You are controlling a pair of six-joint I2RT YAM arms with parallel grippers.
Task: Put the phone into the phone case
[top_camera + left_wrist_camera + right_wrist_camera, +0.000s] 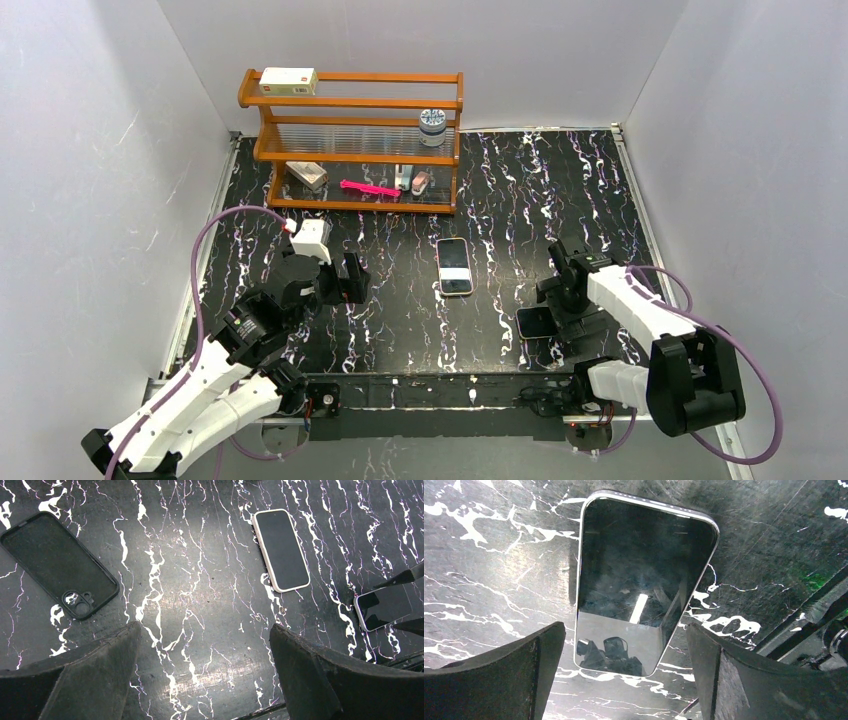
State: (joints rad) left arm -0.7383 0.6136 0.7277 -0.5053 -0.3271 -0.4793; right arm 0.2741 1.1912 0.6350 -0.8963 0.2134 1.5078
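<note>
The phone (644, 580), with a dark glossy screen and a thin silvery edge, lies flat on the black marbled table. It also shows in the top view (535, 322) and at the right edge of the left wrist view (385, 607). My right gripper (624, 665) is open just above the phone's near end, one finger on each side, holding nothing. It shows at the phone in the top view (552, 308). The phone case (57, 562), a flat black shell with a camera hole, lies at the upper left of the left wrist view. My left gripper (205, 670) is open and empty over bare table; it shows in the top view (350, 280).
A pinkish-gold-rimmed phone (455, 265) with a dark screen lies mid-table between the arms; it shows in the left wrist view (281, 550). A wooden shelf rack (350, 140) with a box, a jar and small items stands at the back. White walls close in three sides.
</note>
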